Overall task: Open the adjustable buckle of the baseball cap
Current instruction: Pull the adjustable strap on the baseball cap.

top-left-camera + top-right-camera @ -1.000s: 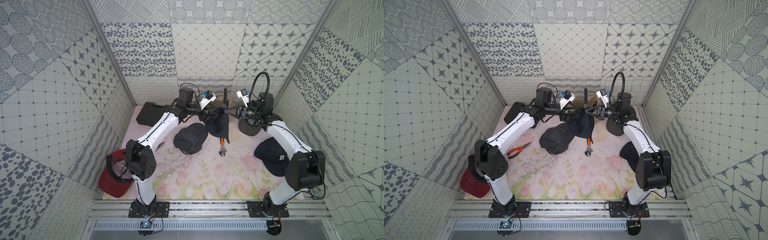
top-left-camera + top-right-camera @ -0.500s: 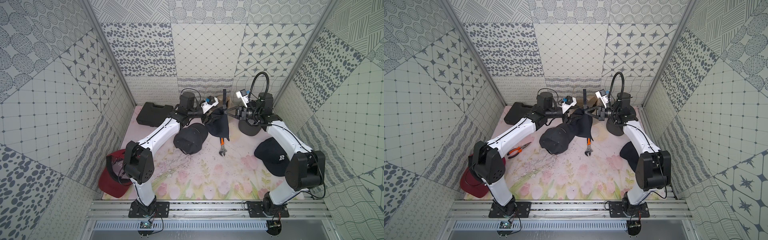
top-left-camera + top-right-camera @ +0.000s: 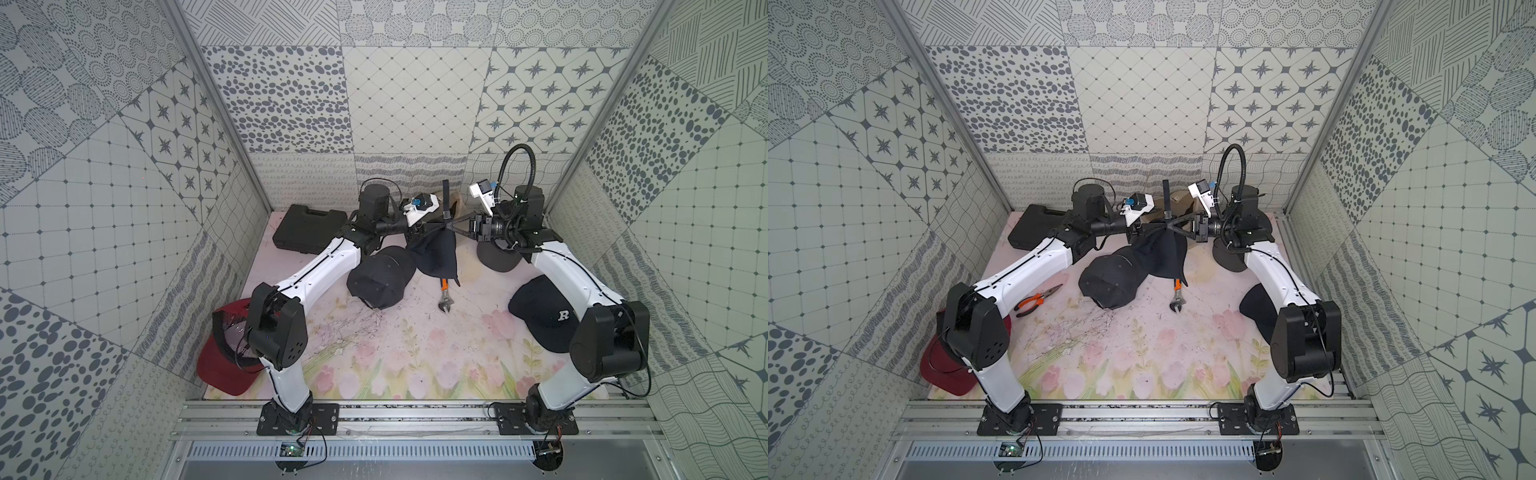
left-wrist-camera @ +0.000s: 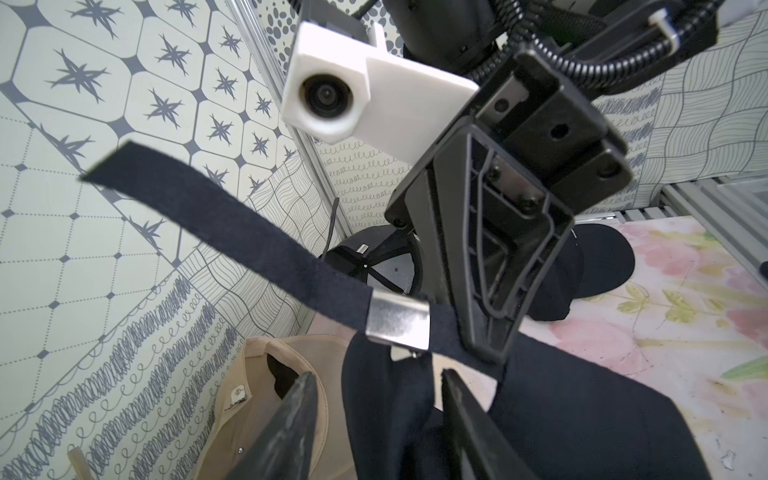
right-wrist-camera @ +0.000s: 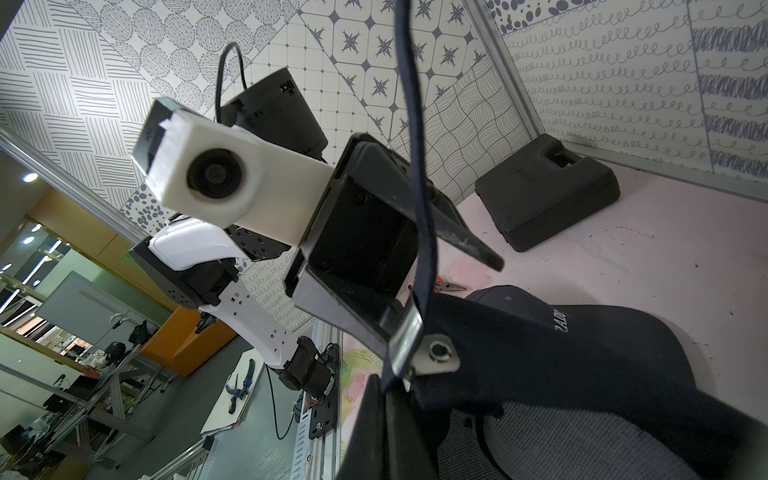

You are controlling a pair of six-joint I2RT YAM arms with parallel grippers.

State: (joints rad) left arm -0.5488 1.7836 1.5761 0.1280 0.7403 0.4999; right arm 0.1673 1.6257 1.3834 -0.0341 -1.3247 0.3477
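Observation:
A navy baseball cap [image 3: 436, 253] [image 3: 1165, 253] hangs at the back centre between both grippers. Its silver buckle [image 4: 397, 322] [image 5: 405, 336] sits on the navy strap [image 4: 232, 224], whose free end sticks up [image 3: 445, 195]. My right gripper [image 5: 384, 388] [image 3: 452, 222] is shut on the strap right beside the buckle. My left gripper [image 4: 378, 376] [image 3: 1150, 226] is open, its fingers straddling a fold of the cap's fabric just under the buckle, with a gap showing at one finger.
On the floral mat lie a black cap [image 3: 380, 280], a black cap with an R [image 3: 544, 316], a red cap [image 3: 224, 361], a grey cap [image 3: 496, 257], a beige cap [image 4: 266, 386], a black case [image 3: 307, 228], an orange wrench [image 3: 444, 295] and pliers [image 3: 1038, 297].
My left gripper has stayed at the hanging cap, and its jaws have narrowed around the fabric. The right gripper has held still.

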